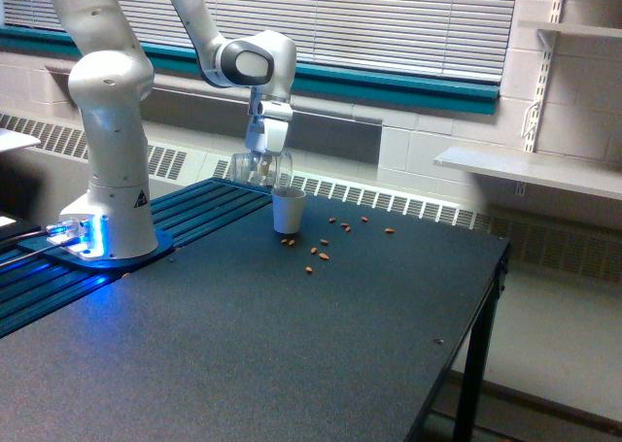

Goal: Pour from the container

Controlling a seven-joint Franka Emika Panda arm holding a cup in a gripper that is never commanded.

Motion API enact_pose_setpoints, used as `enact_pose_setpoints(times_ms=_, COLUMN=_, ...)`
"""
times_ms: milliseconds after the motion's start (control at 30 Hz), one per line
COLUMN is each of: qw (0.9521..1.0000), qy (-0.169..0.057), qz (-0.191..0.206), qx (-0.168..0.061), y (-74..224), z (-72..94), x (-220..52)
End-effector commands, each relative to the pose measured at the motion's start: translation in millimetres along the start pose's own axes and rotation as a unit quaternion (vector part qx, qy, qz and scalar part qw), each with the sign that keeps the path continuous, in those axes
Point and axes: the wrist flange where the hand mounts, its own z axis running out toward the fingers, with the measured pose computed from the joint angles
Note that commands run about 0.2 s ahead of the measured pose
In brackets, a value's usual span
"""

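Dark tabletop carries a white paper cup; above it the gripper clamps the clear container tipped sideways, mid-pour; next, tilt further over that cup

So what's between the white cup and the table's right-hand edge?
In the exterior view, only scattered brown bits lie near the white cup; beyond them the dark table is bare to its edge.

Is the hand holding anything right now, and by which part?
Yes: the hand holds the clear container, tipped on its side above the white cup. It grips around the container's side wall; exact contact is too blurred to tell.
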Motion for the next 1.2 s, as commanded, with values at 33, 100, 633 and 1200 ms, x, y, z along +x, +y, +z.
enact_pose_setpoints(times_ms=33, qw=0.9999, qy=-0.006, qz=-0.004, qx=-0.008, y=5.9, z=4.7, x=-0.5)
enact_pose_setpoints(times_ms=100, qw=1.0000, qy=-0.006, qz=-0.002, qx=-0.007, y=6.6, z=4.8, x=0.2)
enact_pose_setpoints(times_ms=633, qw=0.9999, qy=0.002, qz=0.003, qx=-0.012, y=13.2, z=2.7, x=9.8)
enact_pose_setpoints(times_ms=1200, qw=0.9998, qy=-0.002, qz=-0.015, qx=-0.016, y=10.8, z=2.4, x=12.9)
